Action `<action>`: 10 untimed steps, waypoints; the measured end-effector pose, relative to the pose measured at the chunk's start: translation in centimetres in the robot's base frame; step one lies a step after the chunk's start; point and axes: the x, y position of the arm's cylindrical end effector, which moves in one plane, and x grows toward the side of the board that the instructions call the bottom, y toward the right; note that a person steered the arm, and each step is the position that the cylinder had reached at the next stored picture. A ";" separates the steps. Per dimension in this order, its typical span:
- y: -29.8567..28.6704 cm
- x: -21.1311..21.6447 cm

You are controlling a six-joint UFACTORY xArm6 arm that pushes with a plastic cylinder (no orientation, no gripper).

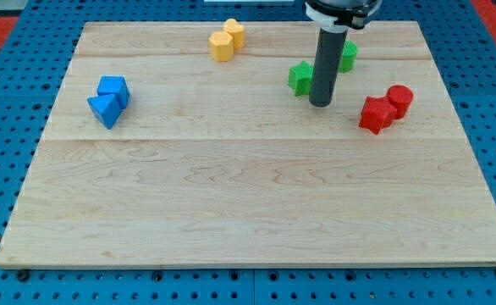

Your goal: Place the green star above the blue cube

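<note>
The green star (300, 77) lies on the wooden board toward the view's top, right of centre. My tip (320, 103) rests on the board just to the right of and slightly below the star, very close to it or touching. The blue cube (113, 87) sits far off at the view's left, with a blue triangular block (104, 109) touching it just below. The rod partly hides a second green block (348, 56) behind it.
Two yellow blocks (227, 40) sit together at the view's top centre. A red star-like block (375, 114) and a red cylinder (399, 99) sit at the view's right. The board's edge (256, 265) borders a blue pegboard.
</note>
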 end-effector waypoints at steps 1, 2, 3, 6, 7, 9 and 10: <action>1.3 -0.6; 2.4 -1.5; 2.4 -3.2; -1.8 -4.5; -6.7 -4.5; -15.7 -4.5; -16.9 -1.8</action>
